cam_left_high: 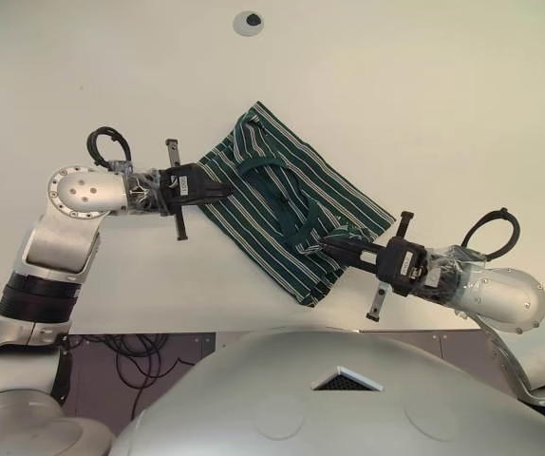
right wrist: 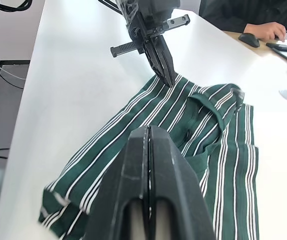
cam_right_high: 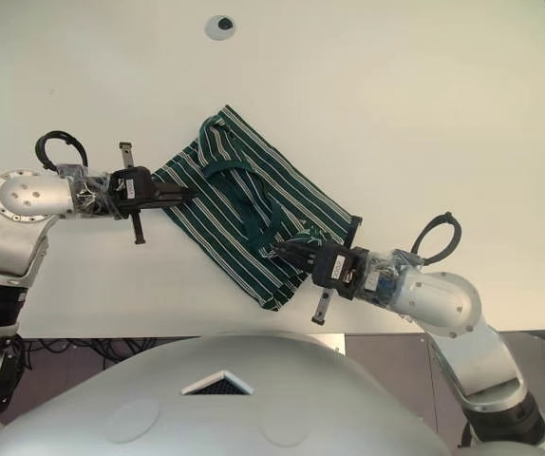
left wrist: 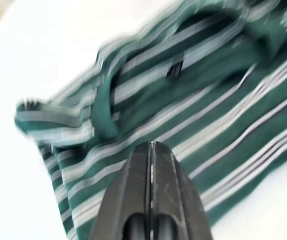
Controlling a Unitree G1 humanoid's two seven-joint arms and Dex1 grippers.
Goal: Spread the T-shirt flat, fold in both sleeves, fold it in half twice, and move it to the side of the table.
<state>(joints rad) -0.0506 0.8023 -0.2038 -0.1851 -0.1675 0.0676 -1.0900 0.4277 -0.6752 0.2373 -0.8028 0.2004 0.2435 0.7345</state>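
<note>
T-shirt [cam_left_high: 282, 204] lies rumpled, the left tool [cam_left_high: 229, 190] and right tool [cam_left_high: 328, 247] both clamped closed, tips hovering above it.

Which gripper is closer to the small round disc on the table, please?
The left gripper, at the T-shirt's left edge; the right gripper is at its near corner, farther from the disc.

readable text: none I can make out
my left gripper [cam_left_high: 232, 191]: small white sticker on its body, print too small to read
my right gripper [cam_left_high: 327, 246]: same kind of sticker, unreadable
T-shirt [cam_left_high: 282, 204]: dark tag by collar, blurred
</note>
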